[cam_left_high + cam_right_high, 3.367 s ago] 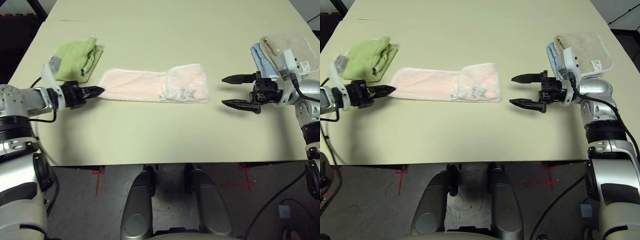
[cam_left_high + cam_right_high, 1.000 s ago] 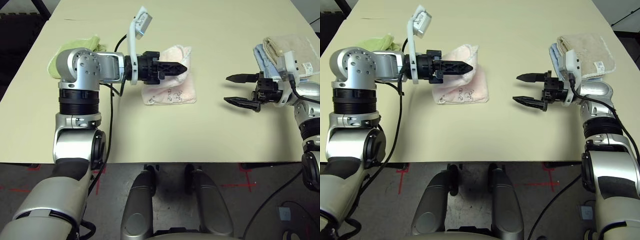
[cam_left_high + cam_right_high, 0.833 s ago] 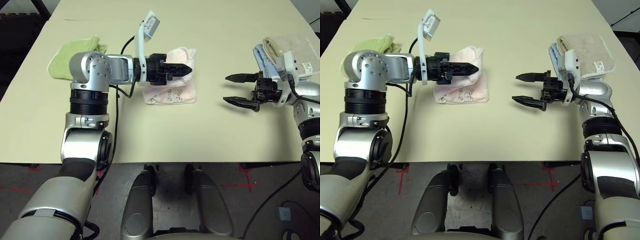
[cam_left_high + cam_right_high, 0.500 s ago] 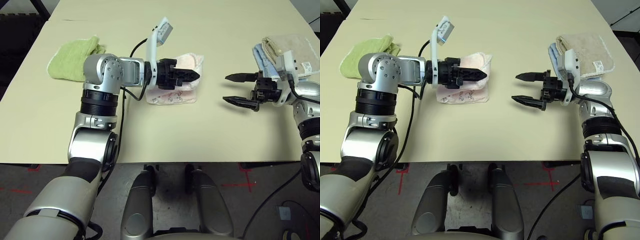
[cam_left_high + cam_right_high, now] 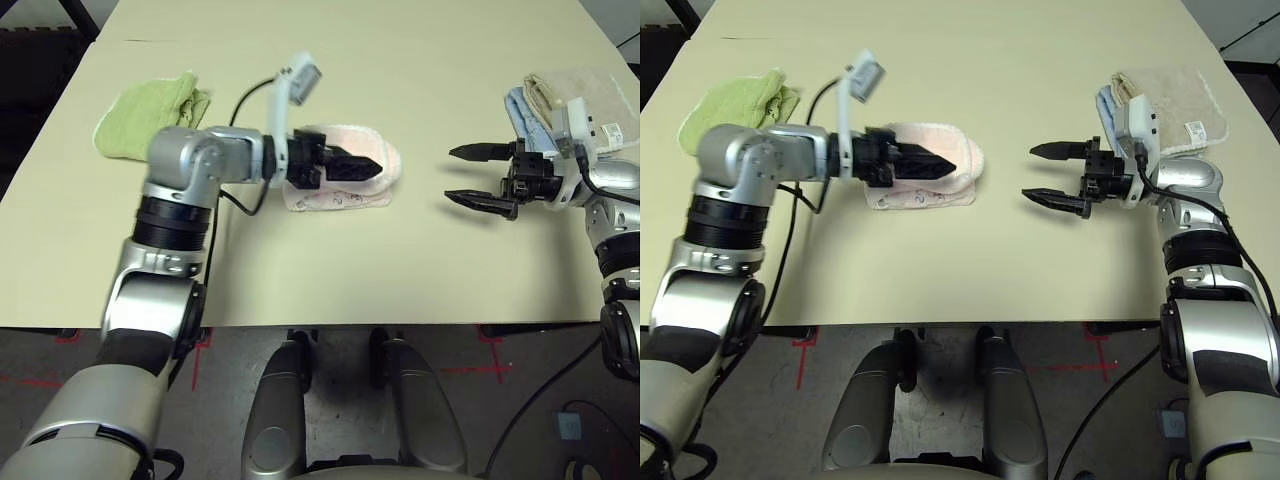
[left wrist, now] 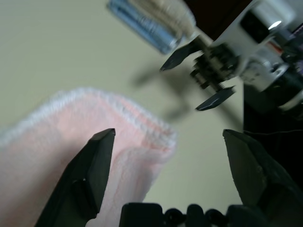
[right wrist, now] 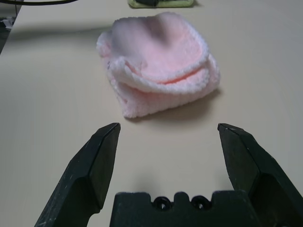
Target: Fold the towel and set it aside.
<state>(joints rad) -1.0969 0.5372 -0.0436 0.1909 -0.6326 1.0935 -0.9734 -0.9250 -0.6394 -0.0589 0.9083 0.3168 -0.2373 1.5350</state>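
— Beige table (image 5: 330,270) takes up most of what I can see from here, and the pink towel (image 5: 940,196) is lying near the middle of it, a bit toward the robot's left. It's a thick bundle of layers with the white scalloped trim showing along the edges.

— So is it being held?

— No. The left gripper (image 5: 372,167) hangs just over the top layer with its two black fingers spread wide apart, nothing between them. From its wrist camera the cloth sits beneath one finger, free. I'd guess the jaws are apart because the folded layer is meant to lie on its own now.

— And the other arm?

— The right gripper (image 5: 1040,173) is off to the right, well apart from the towel, fingers also spread and empty, pointed toward the bundle. It looks parked out of the way.

— What about the other cloths?

— A green towel (image 5: 145,112) sits folded at the far left, and a blue and beige stack (image 5: 1165,98) behind the right wrist. Probably the pink one is meant to join a pile like those; it hasn't been set aside yet.
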